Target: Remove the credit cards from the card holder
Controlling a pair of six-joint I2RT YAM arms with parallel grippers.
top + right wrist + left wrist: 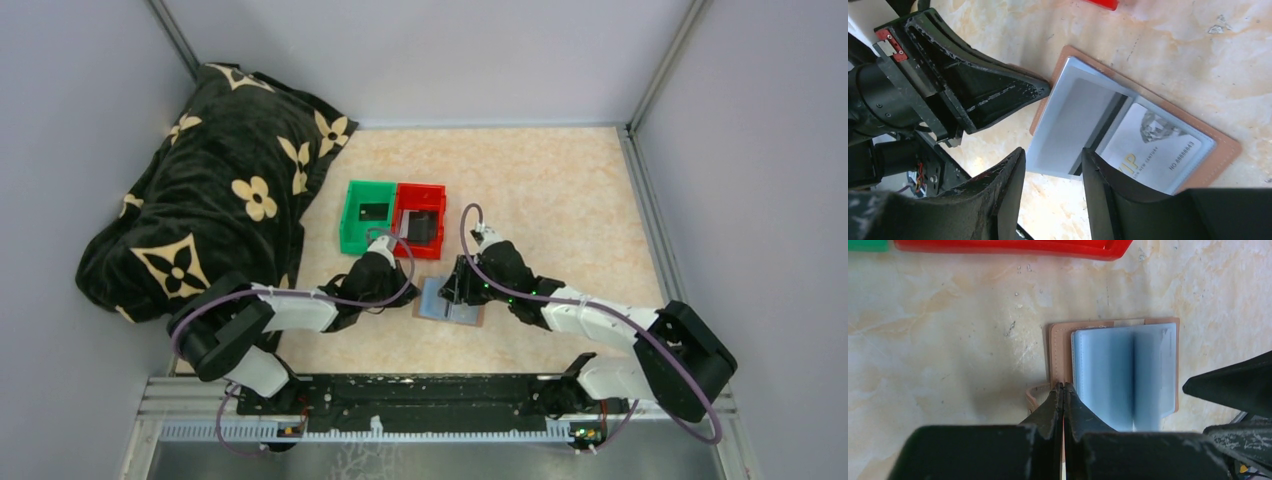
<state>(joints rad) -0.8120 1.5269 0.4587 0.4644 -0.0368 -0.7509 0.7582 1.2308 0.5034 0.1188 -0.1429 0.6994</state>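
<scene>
The card holder (pixel 450 302) lies open on the table, tan cover down, pale blue sleeves (pixel 1123 370) up. In the right wrist view a grey-silver credit card (pixel 1153 145) marked VIP sits in a clear pocket, and a dark card edge (pixel 1104 131) shows under a raised blue sleeve. My left gripper (pixel 1063 386) is shut, its tips on the holder's tan left edge (pixel 1060 347). My right gripper (pixel 1053 167) is open and empty, its fingers either side of the raised sleeve's near edge.
A green bin (pixel 368 215) and a red bin (pixel 420 218) stand side by side just beyond the holder, each with a dark card inside. A black flowered blanket (pixel 210 200) is heaped at the left. Grey walls close in the table.
</scene>
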